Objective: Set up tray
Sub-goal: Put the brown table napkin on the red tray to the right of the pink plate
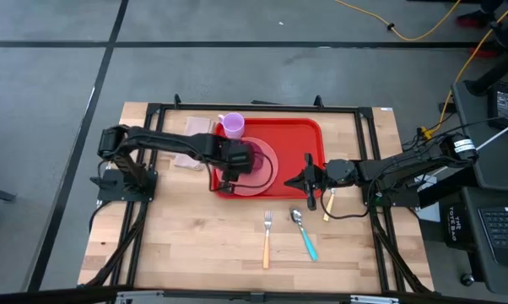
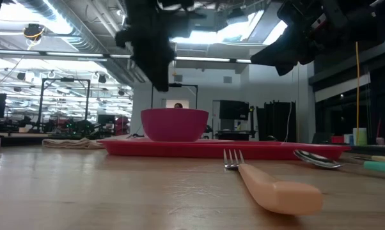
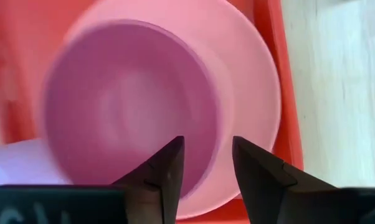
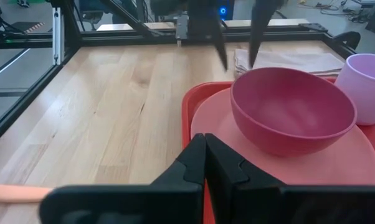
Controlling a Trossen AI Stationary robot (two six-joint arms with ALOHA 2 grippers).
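The tray is seen at the table's far middle, with a plate and bowl on it. The left gripper is held above the bowl, fingers apart. The right gripper is pressed together above the right part of the tray.

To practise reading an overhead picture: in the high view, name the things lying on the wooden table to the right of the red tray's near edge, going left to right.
Fork → spoon → a small pale utensil beside the right end effector.
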